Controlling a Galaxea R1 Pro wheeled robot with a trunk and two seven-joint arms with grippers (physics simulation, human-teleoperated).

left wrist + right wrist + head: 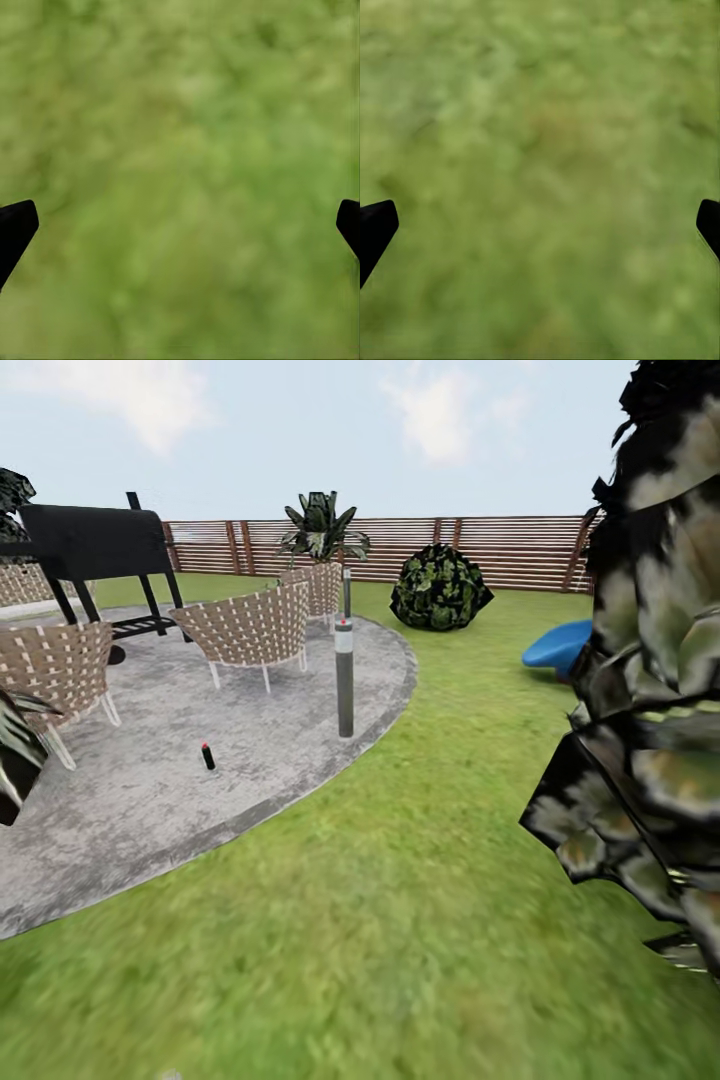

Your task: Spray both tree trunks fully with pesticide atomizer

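Observation:
A small dark bottle with a red cap, the pesticide atomizer (207, 756), stands on the round grey patio (150, 810) of the garden, ahead and to the left. Green lawn (400, 920) lies between me and it. The two pale-trunked trees and their trunks are out of view, and no spray cloud is visible. In the left wrist view my left gripper (180, 232) is open over blurred grass, with nothing between its black fingertips (15, 229). My right gripper (540, 232) is likewise open above grass, its fingertips (375, 229) wide apart.
A grey-and-white lamp post (344, 680) stands at the patio's edge. Woven chairs (250, 630), a black grill (95, 545) and a potted plant (322, 535) occupy the patio. A ragged dark plant with large pale leaves looms close on the right. A round bush (440, 590), a blue object (558, 648) and the slat fence (500, 550) lie beyond.

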